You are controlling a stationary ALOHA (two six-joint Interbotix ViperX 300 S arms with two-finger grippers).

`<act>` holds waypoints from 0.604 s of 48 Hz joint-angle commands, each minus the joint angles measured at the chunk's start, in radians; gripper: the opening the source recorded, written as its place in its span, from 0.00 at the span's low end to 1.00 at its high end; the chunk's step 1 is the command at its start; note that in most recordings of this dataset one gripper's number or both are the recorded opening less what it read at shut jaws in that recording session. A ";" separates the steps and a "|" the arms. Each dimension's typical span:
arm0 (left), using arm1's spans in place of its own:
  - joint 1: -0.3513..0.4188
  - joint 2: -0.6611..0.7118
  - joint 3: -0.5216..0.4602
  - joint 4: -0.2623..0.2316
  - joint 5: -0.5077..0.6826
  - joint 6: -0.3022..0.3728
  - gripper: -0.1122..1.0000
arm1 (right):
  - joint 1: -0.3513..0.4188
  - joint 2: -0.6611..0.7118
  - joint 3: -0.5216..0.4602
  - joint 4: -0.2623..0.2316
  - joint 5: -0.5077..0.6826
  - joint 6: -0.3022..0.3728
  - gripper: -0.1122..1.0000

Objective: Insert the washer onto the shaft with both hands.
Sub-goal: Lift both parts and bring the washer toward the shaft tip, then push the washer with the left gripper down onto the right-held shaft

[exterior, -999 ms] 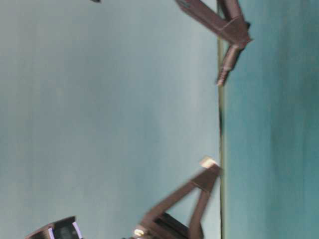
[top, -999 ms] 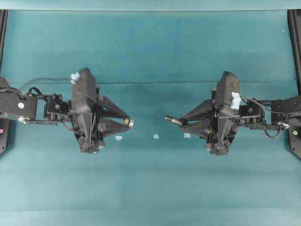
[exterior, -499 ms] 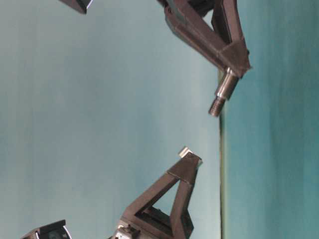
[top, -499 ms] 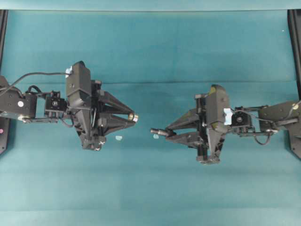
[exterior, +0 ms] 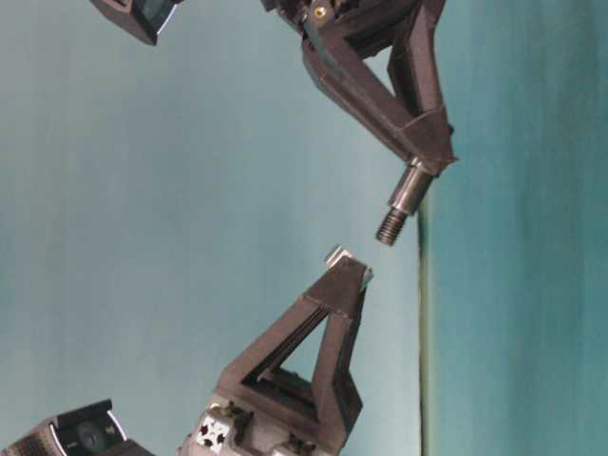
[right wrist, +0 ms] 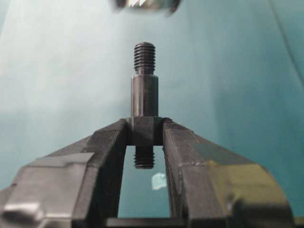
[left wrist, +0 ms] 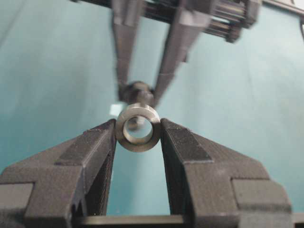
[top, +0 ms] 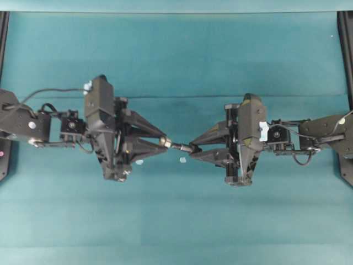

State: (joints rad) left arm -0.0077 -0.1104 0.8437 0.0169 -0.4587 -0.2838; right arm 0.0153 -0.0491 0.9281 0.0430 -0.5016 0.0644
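My left gripper (top: 164, 142) is shut on the washer (top: 165, 142), a silvery ring pinched between the fingertips with its hole facing the right arm (left wrist: 138, 127). Held above the cloth, my right gripper (top: 192, 149) is shut on the shaft (top: 181, 147), a dark stepped pin gripped at its square collar. Its threaded end (right wrist: 144, 56) points at the left gripper. From table level the threaded tip of the shaft (exterior: 391, 226) stands a short gap from the washer (exterior: 336, 255), slightly off its axis. Through the ring's hole the blurred shaft end (left wrist: 137, 91) shows.
A teal cloth (top: 176, 221) covers the table. Two pale flecks (top: 182, 160) (top: 139, 162) lie on it under the grippers. Black frame posts (top: 346, 44) stand at the left and right edges.
Both arms have moved in toward the middle. The wide gap between washer and shaft tip has shrunk to a sliver. Both grips are unchanged.
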 commanded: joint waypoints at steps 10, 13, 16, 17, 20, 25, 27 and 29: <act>-0.003 0.020 -0.029 0.002 -0.006 -0.002 0.41 | -0.003 -0.005 -0.023 -0.002 -0.025 -0.006 0.11; -0.002 0.025 -0.029 0.002 -0.006 -0.002 0.41 | -0.003 -0.005 -0.023 -0.002 -0.026 -0.006 0.11; 0.000 0.028 -0.031 0.000 -0.005 -0.002 0.41 | -0.003 -0.006 -0.023 -0.002 -0.028 -0.006 0.11; 0.000 0.029 -0.031 0.002 -0.005 -0.002 0.41 | -0.003 -0.006 -0.023 0.000 -0.028 -0.006 0.11; 0.005 0.032 -0.032 0.000 -0.006 -0.002 0.41 | -0.003 -0.005 -0.023 -0.002 -0.026 -0.005 0.11; 0.009 0.037 -0.032 0.000 -0.005 -0.002 0.41 | -0.003 -0.005 -0.023 -0.002 -0.028 -0.006 0.11; 0.012 0.038 -0.032 0.000 -0.006 0.000 0.41 | -0.003 -0.005 -0.025 -0.002 -0.026 -0.006 0.11; 0.014 0.041 -0.034 0.002 -0.005 0.000 0.41 | -0.003 -0.005 -0.025 -0.002 -0.026 -0.006 0.11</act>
State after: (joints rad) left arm 0.0031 -0.0675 0.8299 0.0169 -0.4571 -0.2838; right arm 0.0123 -0.0476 0.9250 0.0445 -0.5139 0.0644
